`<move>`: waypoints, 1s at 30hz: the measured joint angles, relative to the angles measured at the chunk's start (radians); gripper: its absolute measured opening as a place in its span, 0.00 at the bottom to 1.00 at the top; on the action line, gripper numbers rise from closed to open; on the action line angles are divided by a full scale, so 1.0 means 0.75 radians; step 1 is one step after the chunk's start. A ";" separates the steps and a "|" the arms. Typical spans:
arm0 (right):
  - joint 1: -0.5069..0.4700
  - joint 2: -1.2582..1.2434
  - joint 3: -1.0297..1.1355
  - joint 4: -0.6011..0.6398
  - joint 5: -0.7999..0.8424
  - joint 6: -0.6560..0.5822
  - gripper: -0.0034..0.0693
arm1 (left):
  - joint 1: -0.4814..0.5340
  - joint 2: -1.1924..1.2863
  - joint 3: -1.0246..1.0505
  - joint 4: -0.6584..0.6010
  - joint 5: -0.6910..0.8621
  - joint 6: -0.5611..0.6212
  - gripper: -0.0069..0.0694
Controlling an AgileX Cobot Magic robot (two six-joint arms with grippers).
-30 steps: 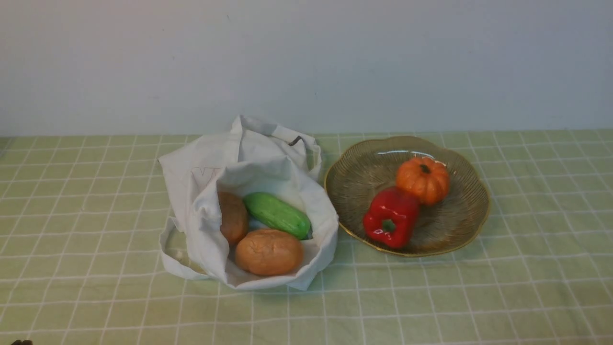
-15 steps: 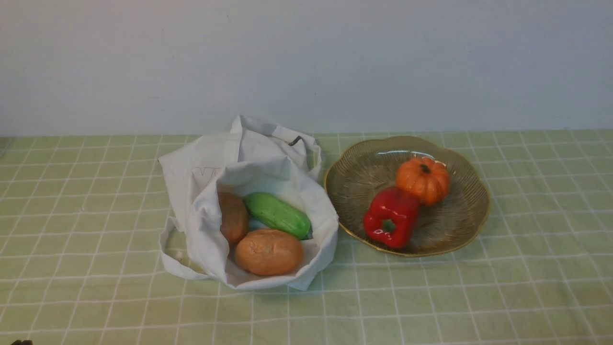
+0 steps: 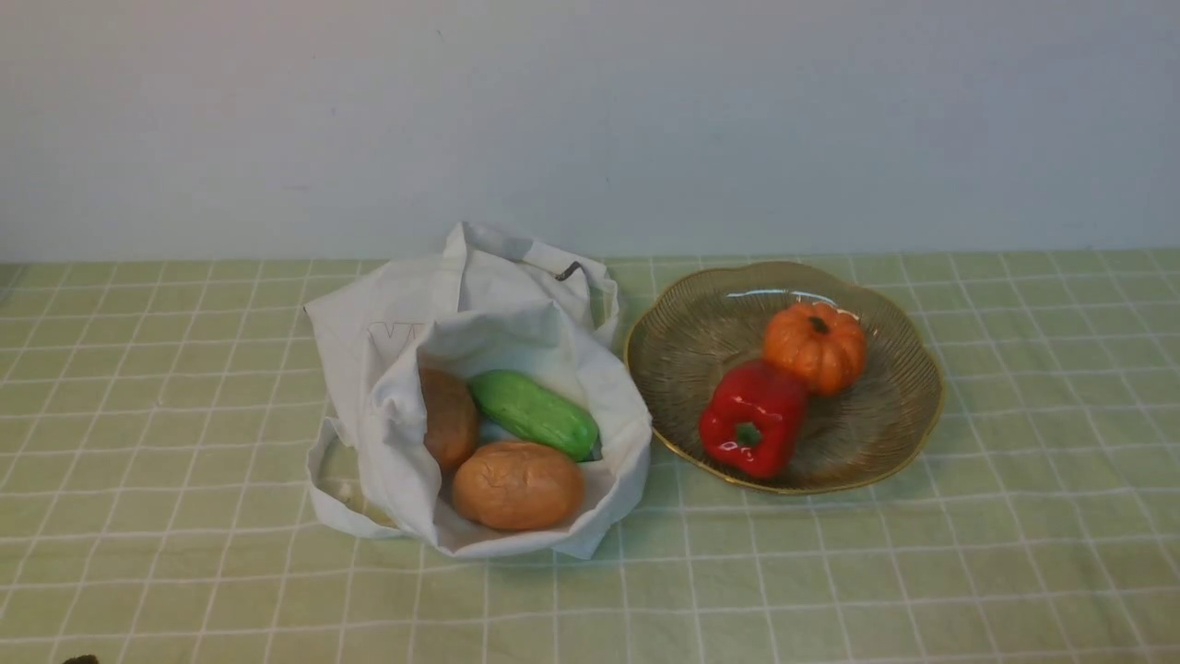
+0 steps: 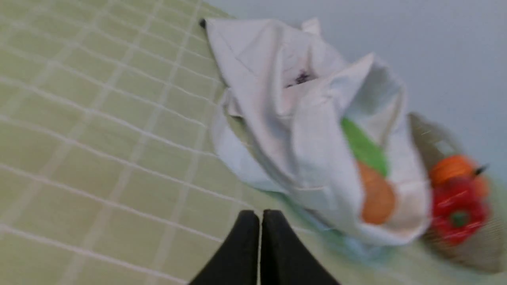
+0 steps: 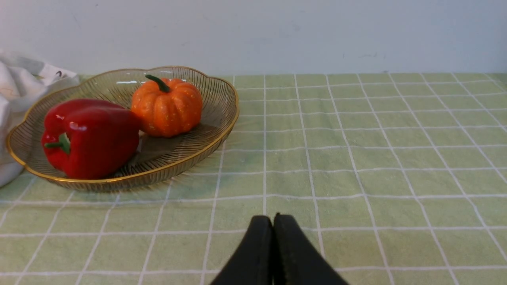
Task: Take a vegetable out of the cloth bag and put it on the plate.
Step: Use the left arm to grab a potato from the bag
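Left jaws are smooth, matte-black tapering wedges; right jaws look alike.

So there's a crumpled white cloth bag (image 3: 387, 369) lying open on a pale green checked tablecloth (image 3: 1014, 553), mouth facing the camera. Inside it is a green cucumber (image 3: 535, 415) at the back, a round brown potato (image 3: 516, 484) up front, and a second brown potato (image 3: 449, 417) half tucked behind the fabric on the left. Just right of the bag sits a gold-rimmed ribbed glass plate (image 3: 682, 341), holding a glossy red bell pepper (image 3: 753, 418) right next to a small orange pumpkin (image 3: 815, 346). Plain white wall (image 3: 590, 120) behind.
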 joint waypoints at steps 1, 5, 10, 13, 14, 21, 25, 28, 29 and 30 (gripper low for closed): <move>0.000 0.000 0.000 0.000 0.000 0.000 0.03 | 0.000 0.000 0.000 -0.135 0.000 -0.072 0.08; 0.000 0.000 0.000 0.000 0.000 0.000 0.03 | 0.000 0.000 0.000 -0.504 -0.048 -0.136 0.08; 0.000 0.000 0.000 0.000 0.000 0.000 0.03 | 0.000 0.000 -0.056 -0.553 -0.052 0.081 0.08; 0.000 0.000 0.000 0.000 0.000 0.000 0.03 | 0.000 0.044 -0.258 -0.556 -0.005 0.311 0.08; 0.000 0.000 0.000 0.000 0.000 0.000 0.03 | 0.000 0.072 -0.303 -0.554 0.012 0.352 0.08; 0.000 0.000 0.000 0.000 0.000 0.000 0.03 | 0.000 0.602 -0.738 -0.345 0.439 0.611 0.08; 0.000 0.000 0.000 0.000 0.000 0.000 0.03 | 0.000 0.995 -0.984 -0.111 0.791 0.655 0.08; 0.000 0.000 0.000 0.000 0.000 0.000 0.03 | 0.000 1.394 -1.215 0.063 1.028 0.758 0.08; 0.000 0.000 0.000 0.000 0.000 0.000 0.03 | -0.005 1.470 -1.264 0.084 1.066 0.791 0.08; 0.000 0.000 0.000 0.000 0.000 0.000 0.03 | -0.018 1.535 -1.316 0.089 1.081 0.810 0.08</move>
